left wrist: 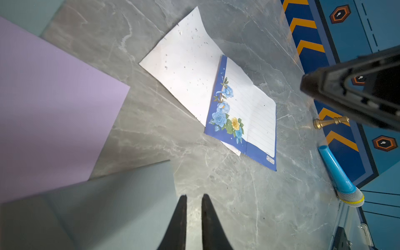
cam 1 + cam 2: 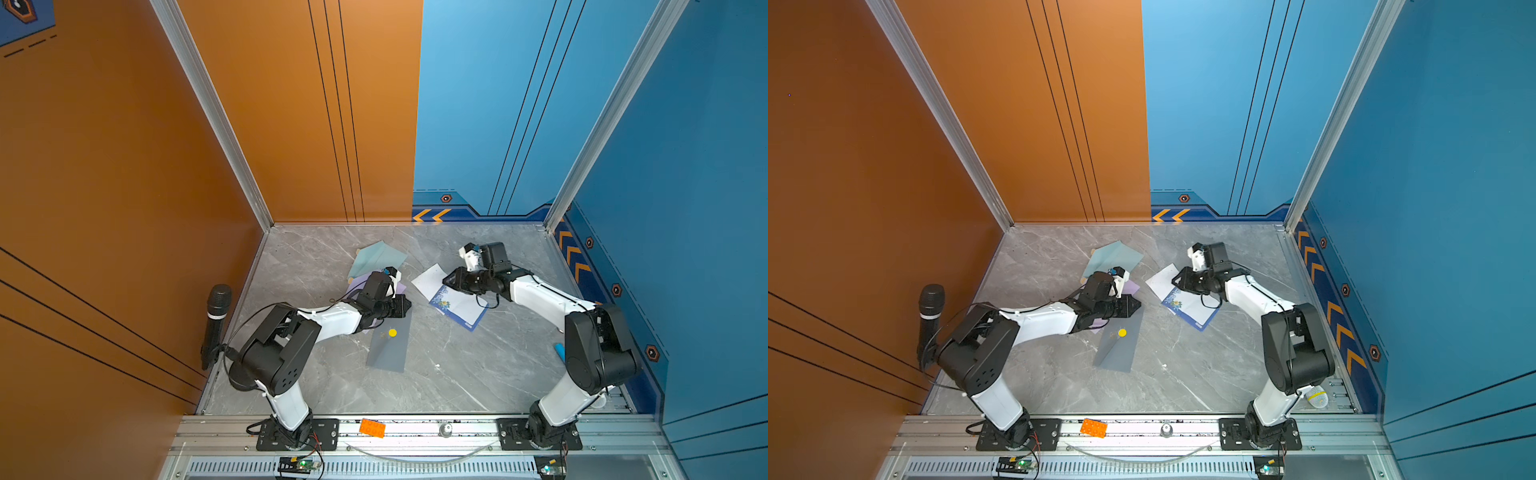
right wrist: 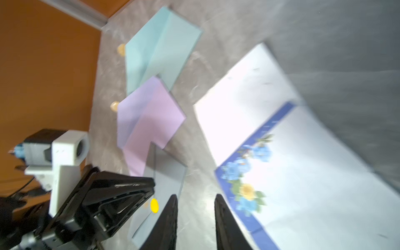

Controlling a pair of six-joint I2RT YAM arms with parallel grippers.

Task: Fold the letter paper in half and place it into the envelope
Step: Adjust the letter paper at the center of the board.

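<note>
The letter paper [image 2: 459, 305] lies on the marble table, a lined half with a blue flower border lapping over a blank white half [image 1: 186, 65]. A grey envelope [image 2: 390, 349] with a yellow dot lies left of it. My left gripper [image 2: 409, 306] hovers at that envelope's far end; its fingers [image 1: 183, 216] stand a narrow gap apart with nothing between them. My right gripper [image 2: 444, 279] hovers beside the paper's white part. It is open [image 3: 195, 199], with bare table between its fingers and the paper [image 3: 303, 173] to one side.
A purple envelope [image 3: 151, 121] and a teal envelope [image 2: 376, 255] lie behind the left arm. A black microphone [image 2: 218, 316] stands at the left wall. By the right wall are a blue microphone [image 1: 339, 179] and a gold chess piece [image 1: 329, 122]. An orange brick [image 2: 372, 428] sits on the front rail.
</note>
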